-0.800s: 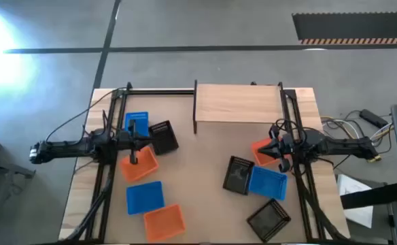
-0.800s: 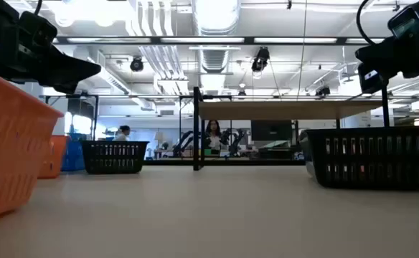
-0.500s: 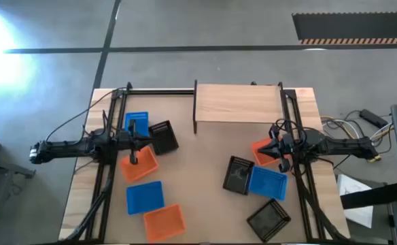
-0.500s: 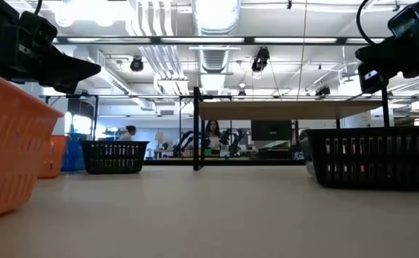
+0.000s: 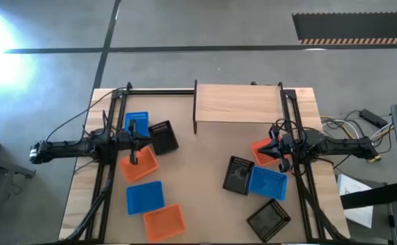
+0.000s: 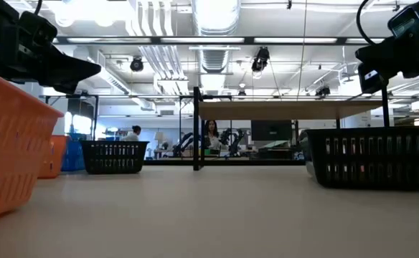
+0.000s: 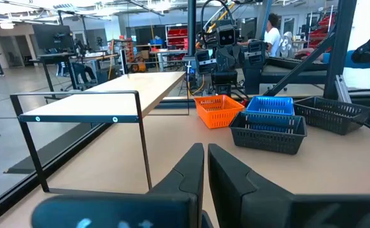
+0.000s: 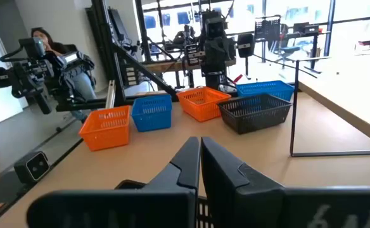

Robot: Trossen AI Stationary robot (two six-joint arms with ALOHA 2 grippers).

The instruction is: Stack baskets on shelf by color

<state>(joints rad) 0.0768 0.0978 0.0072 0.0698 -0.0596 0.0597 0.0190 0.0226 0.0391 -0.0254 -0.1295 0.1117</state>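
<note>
Nine mesh baskets sit on their bases on the table. On the left are a blue basket [image 5: 136, 124], a black one [image 5: 163, 137], an orange one [image 5: 139, 163], a blue one [image 5: 145, 197] and an orange one [image 5: 164, 221]. On the right are an orange basket [image 5: 264, 151], a black one [image 5: 239, 175], a blue one [image 5: 267, 182] and a black one [image 5: 269, 219]. The shelf [image 5: 238, 102] stands at the far edge with nothing on it. My left gripper [image 7: 204, 158] hovers shut over the left group. My right gripper [image 8: 199, 152] hovers shut over the right orange basket.
Dark frame rails run along the table's left side [image 5: 107, 156] and right side [image 5: 300, 170]. Bare tabletop lies between the two groups of baskets, in front of the shelf. People [image 6: 213, 132] show in the room beyond the table. Cables [image 5: 348, 126] lie off the table's right edge.
</note>
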